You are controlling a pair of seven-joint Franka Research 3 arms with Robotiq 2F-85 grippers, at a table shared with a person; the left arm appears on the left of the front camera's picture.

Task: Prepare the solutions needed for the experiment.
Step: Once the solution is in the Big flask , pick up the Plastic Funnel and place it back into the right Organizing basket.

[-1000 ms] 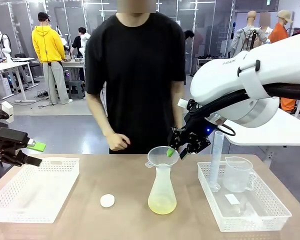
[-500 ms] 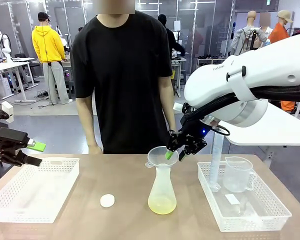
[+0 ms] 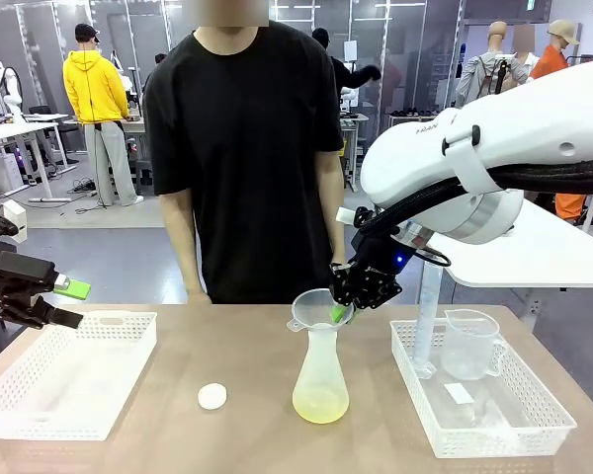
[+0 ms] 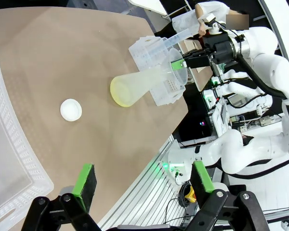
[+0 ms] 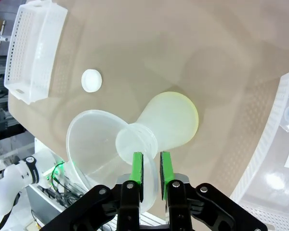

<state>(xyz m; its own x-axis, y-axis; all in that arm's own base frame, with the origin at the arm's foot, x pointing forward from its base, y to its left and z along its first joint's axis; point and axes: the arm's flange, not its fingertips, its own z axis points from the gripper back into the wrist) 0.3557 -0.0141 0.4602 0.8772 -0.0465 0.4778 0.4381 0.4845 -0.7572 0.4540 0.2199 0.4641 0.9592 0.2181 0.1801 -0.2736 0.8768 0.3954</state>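
the solutions [image 3: 320,403] lie as a shallow yellow-green pool in the wide base of the frosted flask [image 3: 319,360], upright at the middle of the counter [image 3: 247,346]. the right tool [image 3: 339,312] has just clenched: its green pads, wider apart a moment ago, now pinch the rim of the funnel [image 3: 314,302] seated in the flask's neck, and the person's hand has left the counter. i judge the pouring finished and the funnel ready to be lifted out. the left tool [image 3: 69,304] hangs released near the left basket [image 3: 99,318], holding nothing. counted: one flask, one funnel, one white cap [image 3: 211,396] loose left of the flask, two baskets, the right basket [image 3: 494,439] holding one jug [image 3: 469,346] and one measuring cylinder [image 3: 430,311].
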